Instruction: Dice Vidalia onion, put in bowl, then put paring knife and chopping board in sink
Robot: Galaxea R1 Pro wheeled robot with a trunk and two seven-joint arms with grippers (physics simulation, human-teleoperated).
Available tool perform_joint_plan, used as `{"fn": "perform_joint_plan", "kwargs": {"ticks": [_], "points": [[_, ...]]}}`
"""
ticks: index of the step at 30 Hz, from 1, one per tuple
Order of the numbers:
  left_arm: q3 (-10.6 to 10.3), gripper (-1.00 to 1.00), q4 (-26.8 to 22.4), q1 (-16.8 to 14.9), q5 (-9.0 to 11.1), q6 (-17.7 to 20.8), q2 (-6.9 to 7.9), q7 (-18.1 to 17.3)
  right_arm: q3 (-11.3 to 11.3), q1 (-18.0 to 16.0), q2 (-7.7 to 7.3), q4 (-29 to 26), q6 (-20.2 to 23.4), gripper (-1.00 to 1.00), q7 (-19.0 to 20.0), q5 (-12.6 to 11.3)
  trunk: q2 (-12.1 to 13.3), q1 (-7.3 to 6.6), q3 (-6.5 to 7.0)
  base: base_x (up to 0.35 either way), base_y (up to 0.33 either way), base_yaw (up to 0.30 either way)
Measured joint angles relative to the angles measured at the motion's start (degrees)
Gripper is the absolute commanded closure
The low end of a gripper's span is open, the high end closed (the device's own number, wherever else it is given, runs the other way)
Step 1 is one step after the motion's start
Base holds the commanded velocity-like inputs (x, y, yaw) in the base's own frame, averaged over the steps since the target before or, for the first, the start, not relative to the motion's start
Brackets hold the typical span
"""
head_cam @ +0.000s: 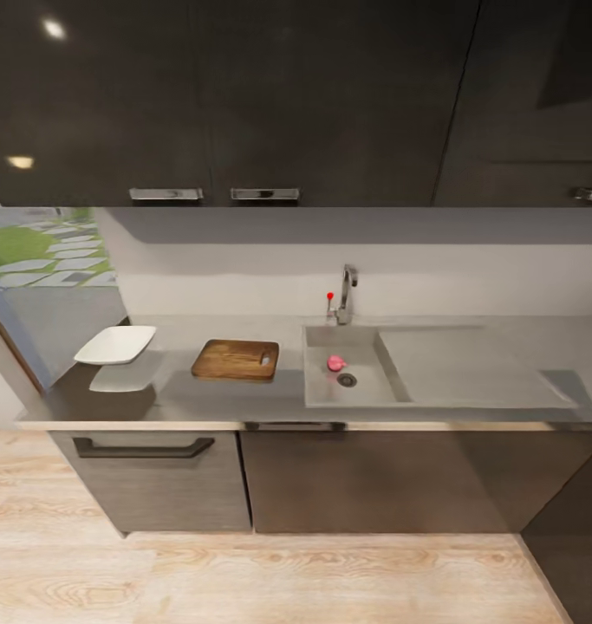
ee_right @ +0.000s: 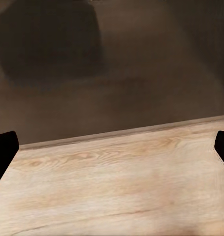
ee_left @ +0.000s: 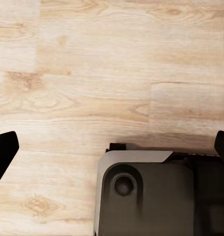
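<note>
Head view: the countertop (head_cam: 200, 394) ran grey and faintly reflective over dark cabinets, with the sink (head_cam: 317, 390) set into it right of centre. The onion (head_cam: 335, 363) sat in the basin as a small pinkish-red lump, just beside the round drain (head_cam: 347, 380). The chrome tap (head_cam: 346, 295) with its red knob stood at the basin's rear edge; the flat drainboard (head_cam: 469, 368) extended to the right.

The chopping board (head_cam: 236, 359), dark brown wood with rounded corners and a slot handle toward the sink end, lay flat on the counter just left of the basin. The white squarish bowl (head_cam: 116, 344) stood further left, near the counter's end, apart from the board. Paring knife could not be made out.

Left gripper (ee_left: 112, 147): dark fingertips at opposite frame edges, spread wide, nothing between them, above pale wood floor (ee_left: 92, 73) and a part of the robot's grey base (ee_left: 156, 196).

Right gripper (ee_right: 112, 150): likewise spread wide and unloaded, facing a dark cabinet front (ee_right: 112, 64).
</note>
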Motion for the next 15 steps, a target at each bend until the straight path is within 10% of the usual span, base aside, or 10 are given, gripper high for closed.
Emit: {"fn": "perform_joint_plan", "kwargs": {"ticks": [15], "points": [[0.0,-1.00,0.1,0.0,0.0,0.0,0.00,0.0,0.0,0.0,0.00,0.3,0.0,-1.00,0.0,0.0,0.0,0.00,0.00,0.001,-0.310,0.000]]}}
